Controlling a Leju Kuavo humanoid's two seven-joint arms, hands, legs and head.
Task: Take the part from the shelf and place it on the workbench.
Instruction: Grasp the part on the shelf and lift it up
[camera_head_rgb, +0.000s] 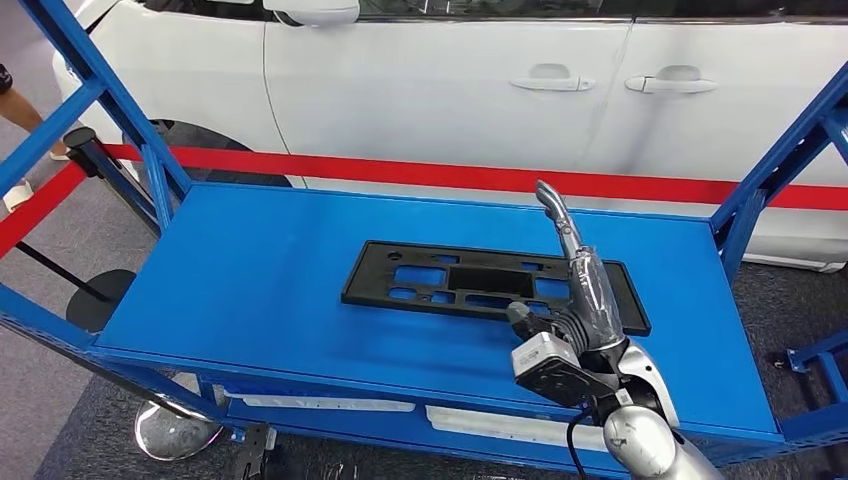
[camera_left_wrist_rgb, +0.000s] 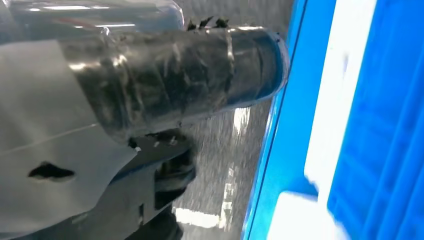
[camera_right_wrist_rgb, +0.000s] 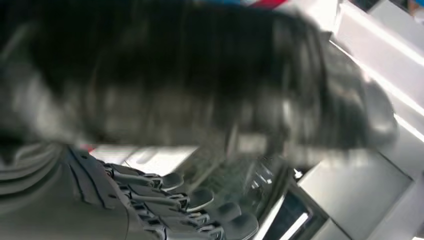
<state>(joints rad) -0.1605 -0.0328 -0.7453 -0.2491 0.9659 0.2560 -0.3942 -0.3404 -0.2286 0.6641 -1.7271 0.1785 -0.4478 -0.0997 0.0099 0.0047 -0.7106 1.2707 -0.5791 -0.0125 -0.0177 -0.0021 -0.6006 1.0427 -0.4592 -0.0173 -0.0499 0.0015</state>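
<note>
Flat on the blue workbench (camera_head_rgb: 250, 290) lies the black slotted rectangular part (camera_head_rgb: 470, 280), right hand (camera_head_rgb: 585, 275) above, fingers apart, empty.

The part (camera_head_rgb: 492, 282) at frame centre looked like matt black moulded plastic. The counter (camera_head_rgb: 250, 280) beneath it was smooth, blue-painted metal. Across the top, the car (camera_head_rgb: 450, 90) showed glossy white paint. The right hand (camera_head_rgb: 580, 290) looked silvery and shiny.

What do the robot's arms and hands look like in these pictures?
The right arm is silver and rounded, with a grey camera box and a black cable at the wrist. The right hand is grey with a shiny wrap; its fingers are silvery, with grey pads. The left hand is dark under a glossy clear wrap, beside a grey cover.
</note>
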